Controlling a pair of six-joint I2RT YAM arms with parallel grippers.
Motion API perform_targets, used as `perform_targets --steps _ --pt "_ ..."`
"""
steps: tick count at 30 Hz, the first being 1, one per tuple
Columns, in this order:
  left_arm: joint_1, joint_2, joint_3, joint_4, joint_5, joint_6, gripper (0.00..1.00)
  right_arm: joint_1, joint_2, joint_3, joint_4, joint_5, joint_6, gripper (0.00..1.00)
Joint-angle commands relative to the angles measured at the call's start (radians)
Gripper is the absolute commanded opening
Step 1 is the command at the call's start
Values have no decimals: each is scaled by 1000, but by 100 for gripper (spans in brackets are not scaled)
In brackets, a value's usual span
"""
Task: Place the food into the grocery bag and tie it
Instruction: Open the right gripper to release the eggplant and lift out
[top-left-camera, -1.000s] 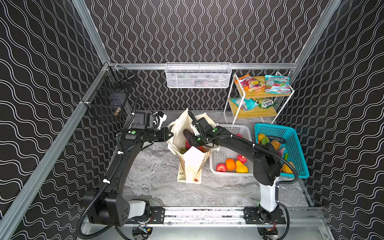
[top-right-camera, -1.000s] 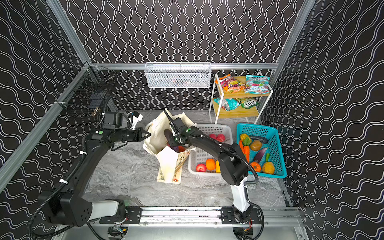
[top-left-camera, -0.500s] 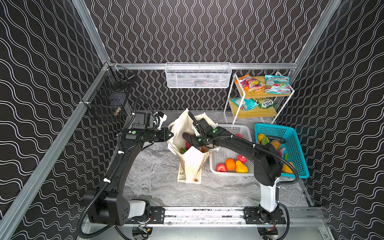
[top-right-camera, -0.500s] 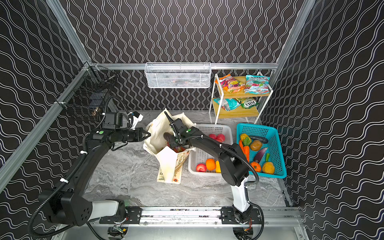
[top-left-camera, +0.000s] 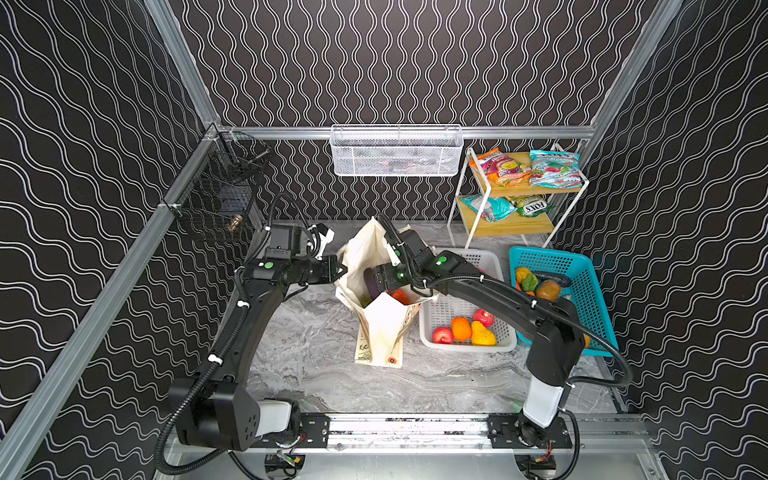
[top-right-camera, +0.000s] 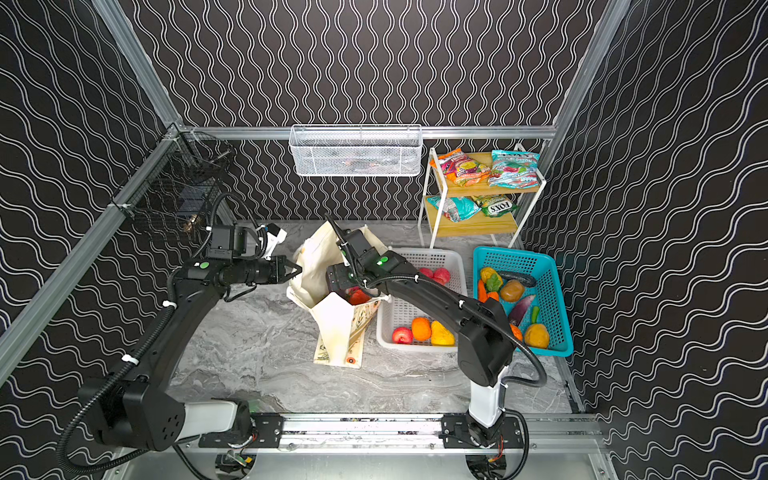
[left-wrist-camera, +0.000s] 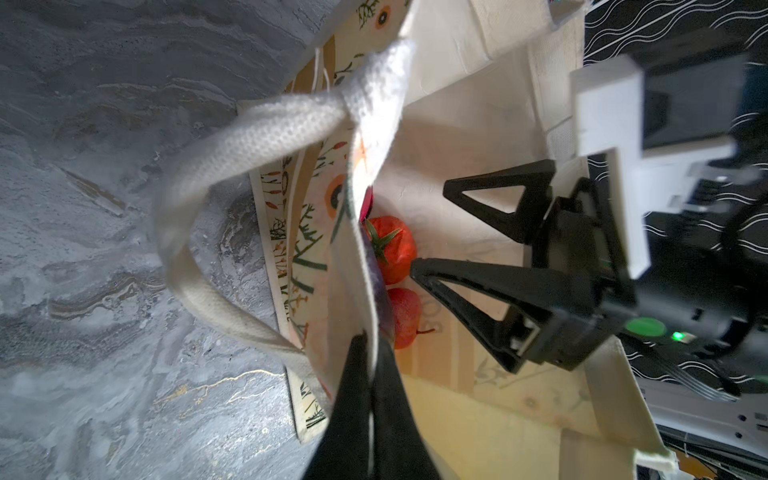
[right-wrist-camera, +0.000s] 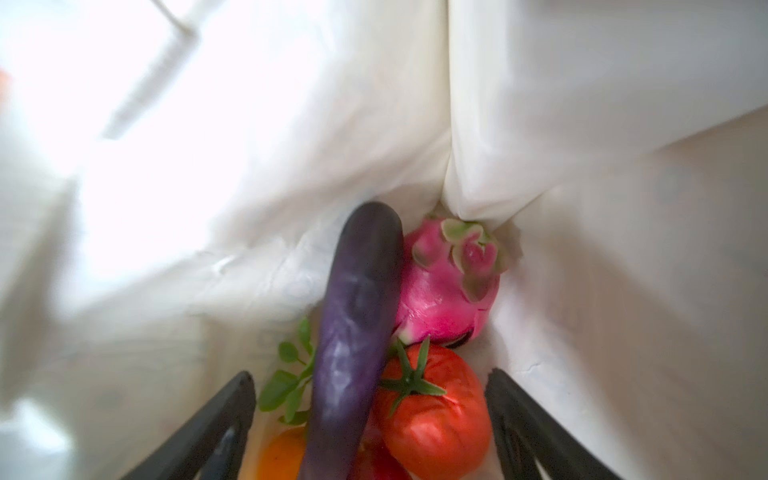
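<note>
Purple aubergine (right-wrist-camera: 353, 345) lengthwise below wide-spread right hand (right-wrist-camera: 370, 374), tip deep in grocery bag (right-wrist-camera: 582, 124), left hand (left-wrist-camera: 368, 345) pinching rim.

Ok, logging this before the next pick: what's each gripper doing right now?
Left gripper: shut on the grocery bag at its rim.
Right gripper: open inside the bag, above the eggplant, holding nothing.

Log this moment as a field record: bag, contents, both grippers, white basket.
bag: grocery bag, upright on the table, mouth open
contents seen: eggplant, dragon fruit, tomato, orange
left gripper: shut on the bag's rim
right gripper: open inside the bag mouth, gripping nothing
white basket: fruit inside
</note>
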Motion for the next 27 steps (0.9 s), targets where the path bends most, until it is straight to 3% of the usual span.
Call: perform_targets --steps 1,7,20,27 --pt "0 1 3 4 -19 15 0 3 -27 6 17 25 -10 91" --pt "0 -2 -1 9 -28 11 0 13 -71 12 18 42 -7 99" --pt "0 20 36 -55 -43 21 0 17 -98 193 -115 93 -60 99" --pt "0 34 48 -77 -29 21 0 17 -148 173 -114 127 -41 99"
